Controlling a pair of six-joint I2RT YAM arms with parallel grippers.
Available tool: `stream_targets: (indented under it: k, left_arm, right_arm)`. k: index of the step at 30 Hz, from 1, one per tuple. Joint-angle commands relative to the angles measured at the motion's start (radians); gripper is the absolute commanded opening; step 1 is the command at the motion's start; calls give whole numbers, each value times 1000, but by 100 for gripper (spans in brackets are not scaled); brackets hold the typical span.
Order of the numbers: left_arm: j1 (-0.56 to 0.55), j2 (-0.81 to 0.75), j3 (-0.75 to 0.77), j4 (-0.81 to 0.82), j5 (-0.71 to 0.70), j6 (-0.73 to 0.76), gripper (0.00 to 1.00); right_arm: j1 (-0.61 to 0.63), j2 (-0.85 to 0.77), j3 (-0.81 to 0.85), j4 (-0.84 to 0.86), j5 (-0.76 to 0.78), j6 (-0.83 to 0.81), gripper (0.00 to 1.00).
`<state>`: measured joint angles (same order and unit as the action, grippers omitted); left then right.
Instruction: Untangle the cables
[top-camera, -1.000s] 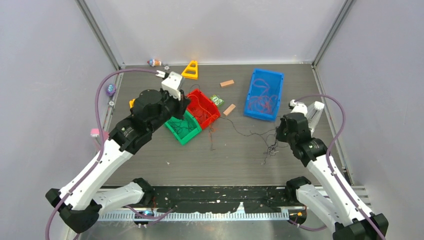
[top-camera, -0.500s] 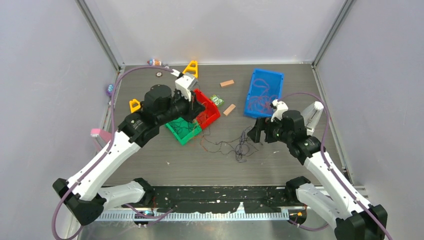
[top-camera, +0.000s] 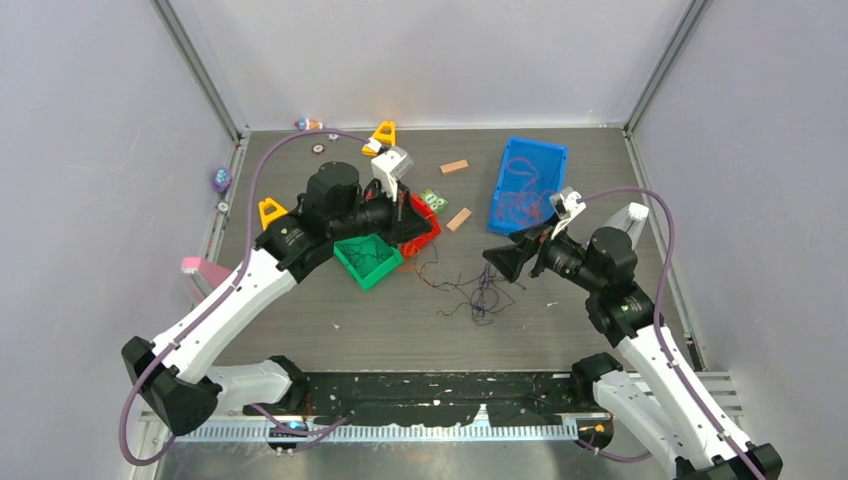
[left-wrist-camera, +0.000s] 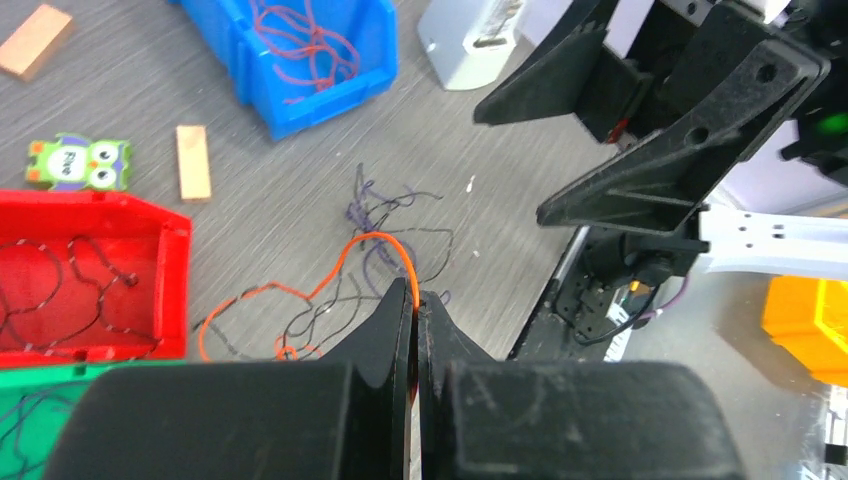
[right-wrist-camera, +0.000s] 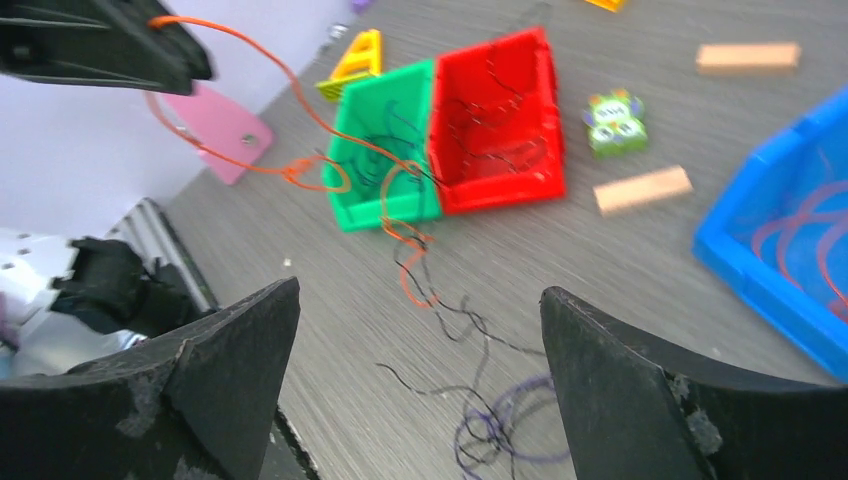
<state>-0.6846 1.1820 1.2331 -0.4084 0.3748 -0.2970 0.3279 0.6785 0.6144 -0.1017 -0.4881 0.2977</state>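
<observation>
Since the earlier frame, the left gripper (left-wrist-camera: 416, 305) has travelled rightward and slightly downward, away from its base, and it remains clenched on one orange cable (left-wrist-camera: 375, 240). The strand leaves the jaw tips, arches up ahead of them, then drops below and to the left of them toward the table (top-camera: 330, 300). In the right wrist view the same strand passes over the green bin (right-wrist-camera: 385, 205) (the red bin (right-wrist-camera: 500, 185) sits just beside it) before it reaches the surface.

The dark cables (top-camera: 482, 295) have been dragged leftward across the table. They now lie in a loose knot below and ahead of the right jaws, well clear of both pads. The orange cable is still interlaced with them where it meets the table.

The right gripper (right-wrist-camera: 415, 300) has released: its jaws stand wide apart with nothing between them, and it has shifted left and lifted off the table. The blue bin (top-camera: 498, 205) lies just behind it.

Assessment: the pull has left the orange strand slack and has not yet freed it. The right gripper likely needs to re-grasp the dark knot so the orange cable can be drawn out.
</observation>
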Motion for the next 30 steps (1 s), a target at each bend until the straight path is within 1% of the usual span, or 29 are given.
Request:
stream_targets:
  k: [1,4,7,9,10,11,13,15,20,25,30]
  left_arm:
    - [8,11,65,107,138,-53,0]
    - [7,24,76,131,203,-79,0]
    - [8,35,78,162,256,-110,0]
    - [7,40,80,181,290,-127,0]
    - [8,42,80,190,303,-134,0]
    - [8,44,80,195,314,-140,0]
    - [7,51,82,204,344,-153,0]
    - [8,61,85,215,371,-169,0]
    - [8,87,79,264,414,-214,0]
    - [7,100,64,309,423,-239,0]
    - [8,108,54,313,393,-229,0]
  right_arm:
    - [29,16,-23,274,-165,53,95]
    - [74,58,-24,324,-131,39,95]
    - [169,97,-22,360,-36,-25,95]
    - [227,123,-26,407,17,-68,95]
    - [244,133,-34,460,43,-78,96]
    - [267,155,-38,486,48,-86,96]
    - [285,193,-45,598,47,-86,96]
    - [299,232,-38,653,49,-86,96]
    - [346,309,8,710,37,-107,95]
    - [382,354,17,777,10,-107,99]
    - [408,370,13,830,5,-95,90]
